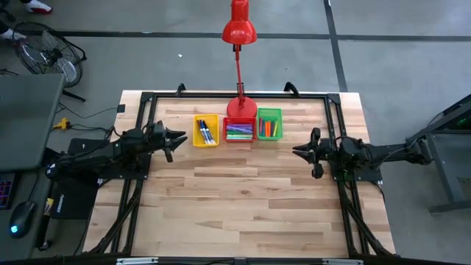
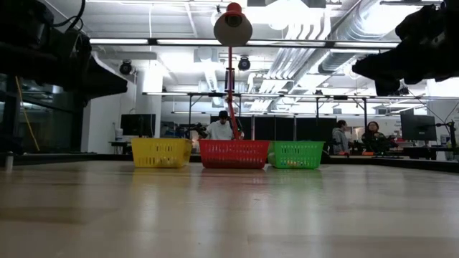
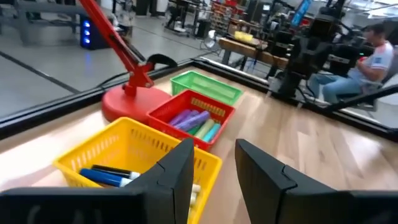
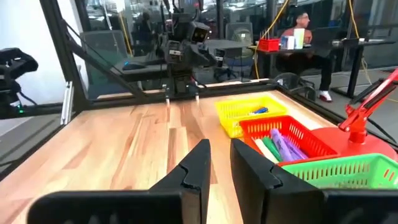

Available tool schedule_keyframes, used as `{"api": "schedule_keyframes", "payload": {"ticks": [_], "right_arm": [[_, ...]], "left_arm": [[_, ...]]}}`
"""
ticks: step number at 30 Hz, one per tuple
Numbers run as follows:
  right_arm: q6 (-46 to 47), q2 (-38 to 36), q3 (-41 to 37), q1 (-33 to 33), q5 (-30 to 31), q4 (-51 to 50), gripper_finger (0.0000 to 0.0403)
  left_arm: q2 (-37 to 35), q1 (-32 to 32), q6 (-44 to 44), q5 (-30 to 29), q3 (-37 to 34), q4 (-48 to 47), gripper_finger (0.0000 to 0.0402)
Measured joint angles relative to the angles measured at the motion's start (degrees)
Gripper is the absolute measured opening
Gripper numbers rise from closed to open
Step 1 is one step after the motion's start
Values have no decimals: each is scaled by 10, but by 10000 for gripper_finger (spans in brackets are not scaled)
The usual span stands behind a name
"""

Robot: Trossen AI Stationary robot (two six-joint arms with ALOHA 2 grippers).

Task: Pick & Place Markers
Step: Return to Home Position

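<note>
Though faint at table height, markers (image 1: 239, 131) plain overhead; left hand (image 1: 175, 143), right hand (image 1: 302, 152) ajar, empty.

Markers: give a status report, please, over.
Left gripper and right gripper open, empty, away from the bins. Markers lie in bins. Nothing in the way.

The yellow bin (image 1: 206, 116) holds blue and black markers (image 1: 206, 134), the red bin (image 1: 239, 140) violet and green ones. The green bin (image 1: 269, 110) holds orange, red and yellow ones.
</note>
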Motion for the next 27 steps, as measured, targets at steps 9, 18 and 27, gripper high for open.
{"api": "schedule_keyframes", "payload": {"ticks": [9,18,27], "right_arm": [[-29,0,0,0,-6,-13,59],[-23,0,0,-1,-81,-32,64],[6,0,0,-1,-75,-19,59]], "left_arm": [[0,0,15,68,-1,22,115],[0,0,15,66,-1,21,115],[0,0,15,66,-1,21,115]]}}
